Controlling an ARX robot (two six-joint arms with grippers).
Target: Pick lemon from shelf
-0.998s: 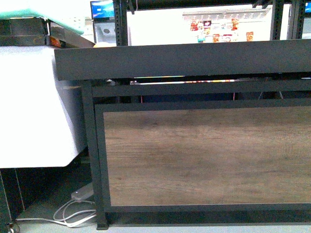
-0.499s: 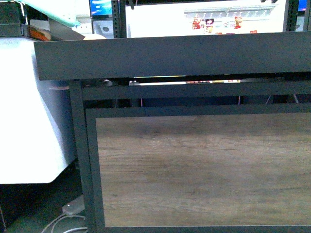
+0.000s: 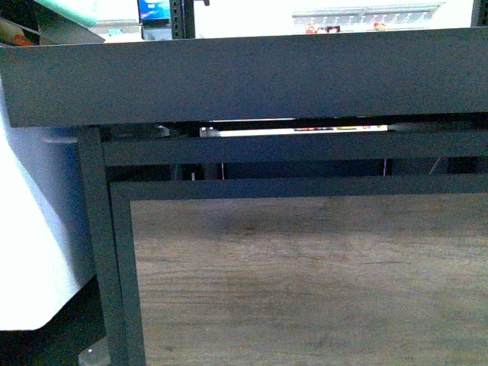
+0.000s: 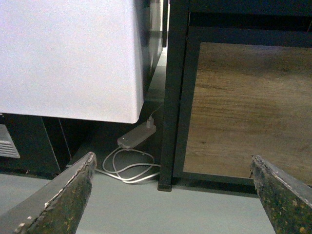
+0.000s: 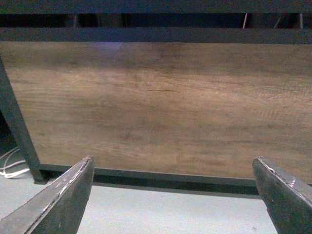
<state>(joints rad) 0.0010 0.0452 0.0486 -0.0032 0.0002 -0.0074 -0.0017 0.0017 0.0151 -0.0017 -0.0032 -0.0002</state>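
The shelf (image 3: 252, 76) fills the front view: a black tray front edge across the top, black frame bars, and a brown wood-grain panel (image 3: 305, 282) below. The lemon is out of view in every frame. In the left wrist view my left gripper (image 4: 173, 195) is open, low near the floor, facing the shelf's left front leg (image 4: 168, 97) and the panel. My right gripper (image 5: 173, 195) is open too, low before the wood-grain panel (image 5: 161, 107), nothing between its fingers. Neither arm shows in the front view.
A white cabinet (image 4: 68, 53) stands left of the shelf. Beneath it a white power strip (image 4: 136, 136) and a coiled white cable (image 4: 129, 168) lie on the grey floor (image 4: 146, 209) beside the shelf leg. Bright store shelving (image 3: 366, 11) shows beyond the tray.
The front view has closed in on the shelf: the tray edge and panel look larger, the left leg sits further left, and the floor cable has left the frame.
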